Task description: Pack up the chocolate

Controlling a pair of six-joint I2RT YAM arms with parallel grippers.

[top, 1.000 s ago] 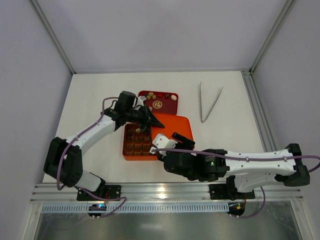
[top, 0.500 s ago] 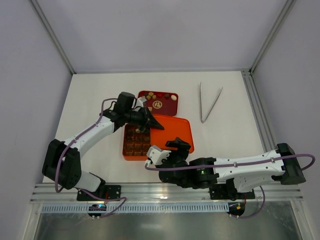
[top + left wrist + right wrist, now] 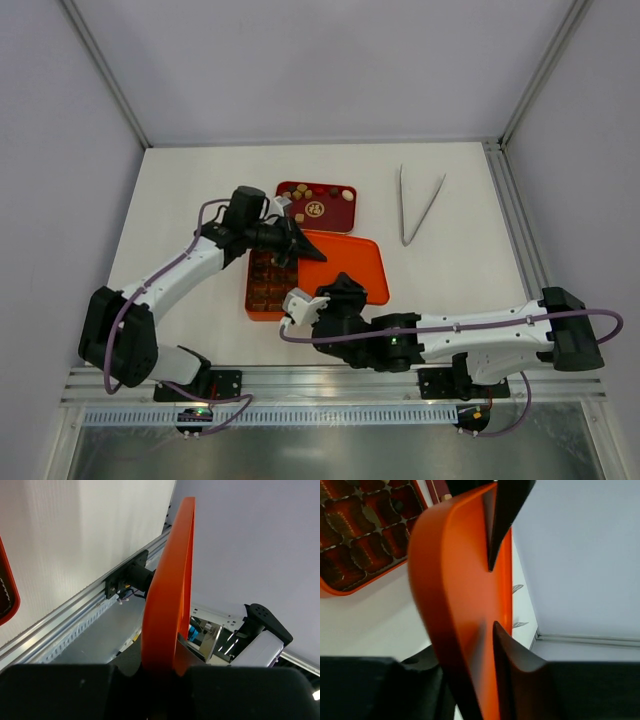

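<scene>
Chocolate (image 3: pixel 272 282) sits in the box (image 3: pixel 249 296) beside the left gripper (image 3: pixel 312 250) and right gripper (image 3: pixel 493 597), the left pinching the orange lid (image 3: pixel 362 262), the right closing on it.

Lid (image 3: pixel 350 262) blocks the middle, pinched by left gripper (image 3: pixel 305 248) at its far-left corner, right gripper (image 3: pixel 335 293) closing on its near edge. Left arm (image 3: pixel 190 265) cuts across the left side and overhangs the far-right corner of the orange box (image 3: pixel 262 290); lid covers the right-hand cells, other cells open from above. Right arm (image 3: pixel 470 335) lies along the near edge. Dark red tray (image 3: pixel 340 216) sits just behind the lid, its chocolate (image 3: pixel 300 189) uncovered. Tongs (image 3: pixel 420 205) lie right of it, bare table (image 3: pixel 190 190) around them.
</scene>
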